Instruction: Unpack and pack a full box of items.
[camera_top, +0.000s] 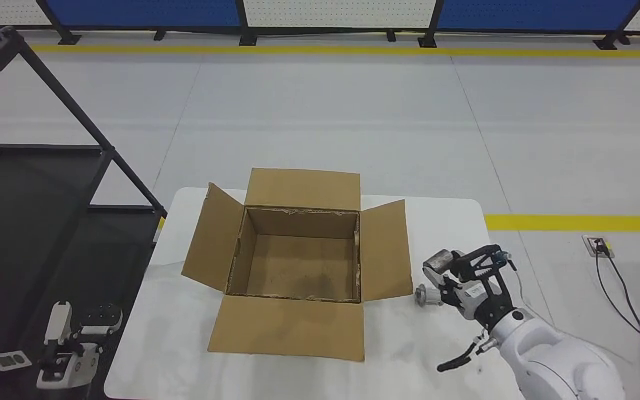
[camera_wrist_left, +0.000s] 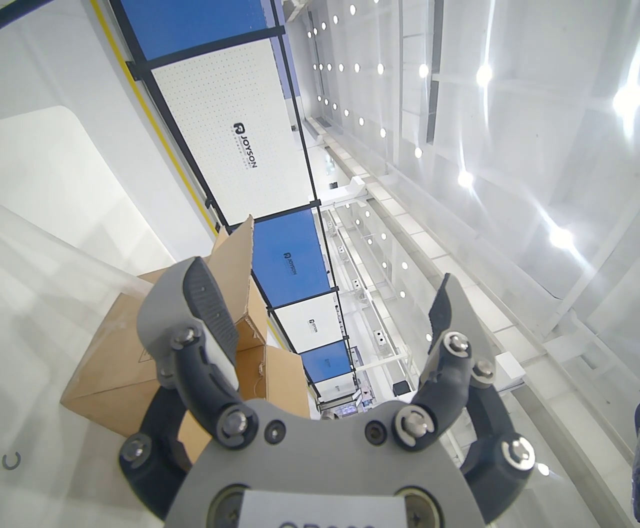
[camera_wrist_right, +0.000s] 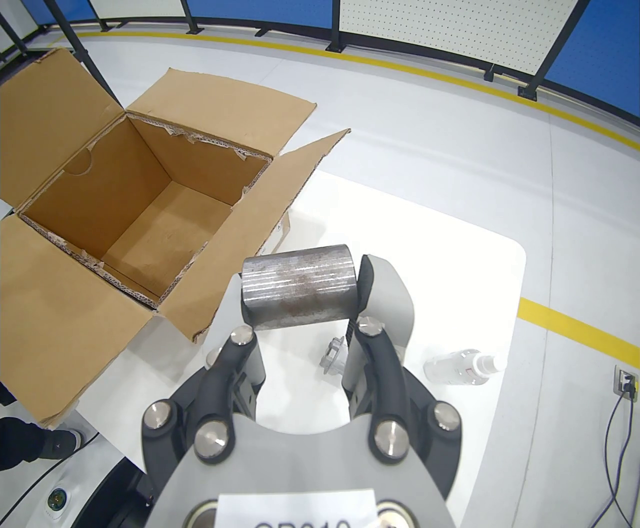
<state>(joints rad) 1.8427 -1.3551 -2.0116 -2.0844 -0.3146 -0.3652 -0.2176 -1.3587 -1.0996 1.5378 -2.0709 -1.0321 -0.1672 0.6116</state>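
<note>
In the top view an open cardboard box (camera_top: 300, 188) stands at the middle of the white table (camera_top: 440, 215), all four flaps folded outward and its brown floor showing. At the lower right of that frame, just beyond the box's right-hand flap, the right gripper (camera_top: 445, 272) hangs above the table with its fingers closed around a short metal cylinder (camera_top: 436, 268). The cylinder is dull grey with rusty streaks and lies crosswise between the two pads.

A small grey plastic part (camera_top: 425, 295) lies on the table below the gripper, near the box's flap but apart from it. The right wrist view shows a clear little bottle (camera_wrist_right: 462, 367) on its side on the table, beyond that part.

The left gripper (camera_wrist_left: 327, 310) is spread wide with nothing between its fingers (camera_wrist_left: 210, 305). It is tilted up toward the ceiling lights, with the box's outer wall and one raised flap off to one side.
</note>
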